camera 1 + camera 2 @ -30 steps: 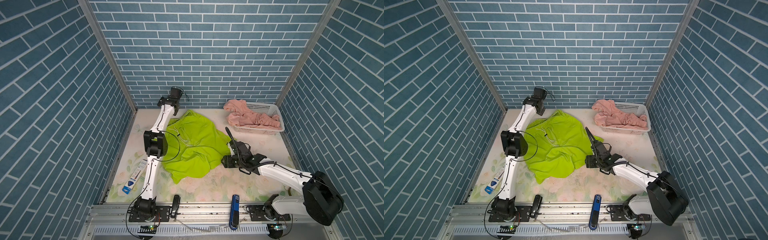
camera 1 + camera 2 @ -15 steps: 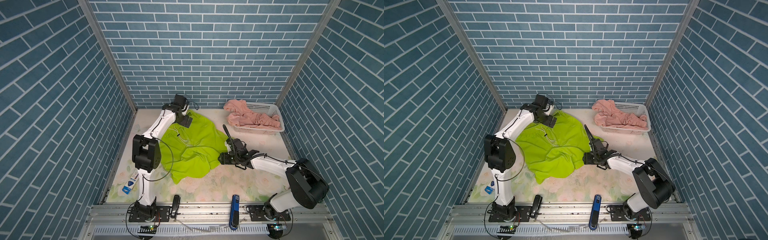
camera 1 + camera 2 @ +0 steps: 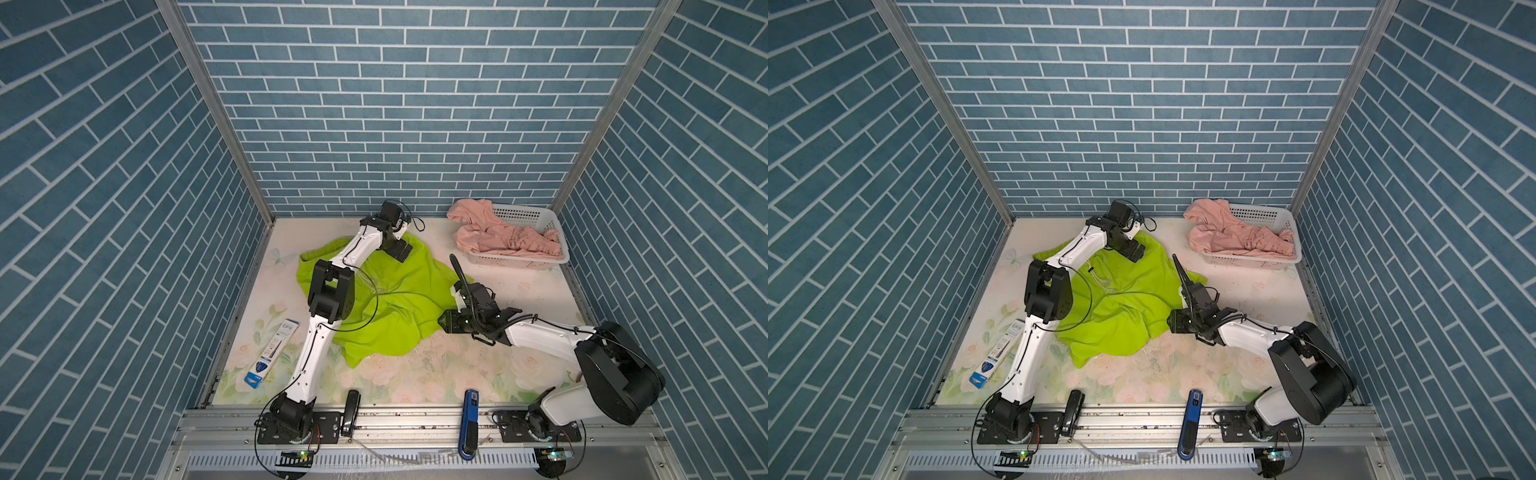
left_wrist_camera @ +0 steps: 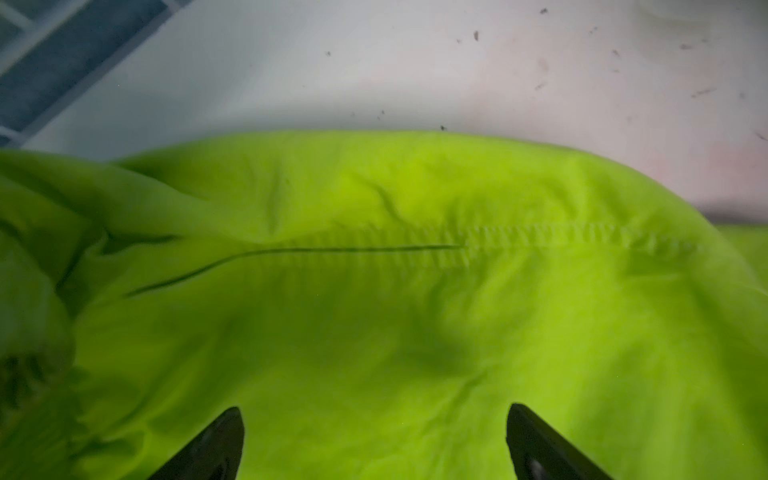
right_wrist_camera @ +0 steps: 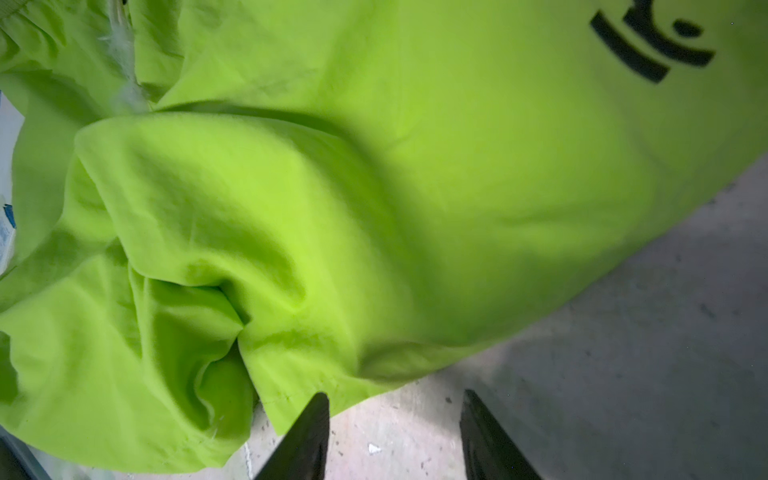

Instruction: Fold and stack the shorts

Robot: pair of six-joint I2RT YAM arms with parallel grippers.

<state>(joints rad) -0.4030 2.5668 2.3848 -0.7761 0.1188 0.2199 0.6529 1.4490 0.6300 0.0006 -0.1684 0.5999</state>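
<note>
We judge task barely begun. Bright lime-green fabric shorts (image 3: 395,332) lie rumpled and unfolded mid floral surface (image 3: 415,374), between both arms. Dusty salmon-pink fabric shorts (image 3: 498,241) sit heaped in white perforated plastic basket (image 3: 525,214) at far right corner, part draped over rim. Left jaws wide apart over green shorts' far edge, nothing clamped. Right jaws apart at right-hand hem, bare surface in gap, no cloth held. Left to do, we reckon: flatten and fold green, fetch and fold pink, stack both.
</note>
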